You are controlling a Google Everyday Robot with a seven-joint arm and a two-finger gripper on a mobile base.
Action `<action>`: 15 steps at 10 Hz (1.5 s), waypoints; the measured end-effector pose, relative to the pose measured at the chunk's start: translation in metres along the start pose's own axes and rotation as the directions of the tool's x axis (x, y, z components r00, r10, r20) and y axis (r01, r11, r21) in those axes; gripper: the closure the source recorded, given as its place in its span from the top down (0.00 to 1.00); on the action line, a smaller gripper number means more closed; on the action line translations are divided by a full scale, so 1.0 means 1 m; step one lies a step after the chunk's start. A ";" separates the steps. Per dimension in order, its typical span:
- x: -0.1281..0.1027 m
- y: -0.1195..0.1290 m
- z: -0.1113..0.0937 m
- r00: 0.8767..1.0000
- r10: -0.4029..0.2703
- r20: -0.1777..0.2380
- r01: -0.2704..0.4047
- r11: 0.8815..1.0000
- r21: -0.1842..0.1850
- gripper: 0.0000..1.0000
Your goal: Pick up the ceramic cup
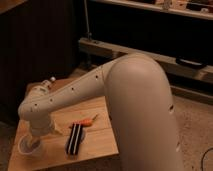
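Observation:
The ceramic cup (25, 147) is a small white cup that stands near the front left corner of the wooden table (100, 145). My gripper (34, 141) hangs from the white arm (75, 92) and reaches down right at the cup. The wrist covers only the back part of the cup, so the cup's left and front rim and side show. Whether the gripper touches the cup cannot be told.
A black striped flat object (75, 138) lies on the table to the right of the cup, with a small orange item (90, 120) just behind it. A dark cabinet (40, 45) stands behind the table. A metal shelf rail (150, 55) runs at the back right.

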 end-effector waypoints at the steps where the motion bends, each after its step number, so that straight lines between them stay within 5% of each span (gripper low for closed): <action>1: -0.001 0.000 0.008 1.000 -0.003 0.009 0.003 1.000 0.001 0.76; 5: -0.006 -0.009 0.029 0.999 -0.027 0.044 0.027 1.000 0.012 0.38; 9: -0.007 -0.012 0.024 0.998 -0.036 0.049 0.033 0.998 0.055 0.01; 15: 0.003 0.004 -0.042 0.996 0.040 -0.085 -0.029 0.992 0.121 0.00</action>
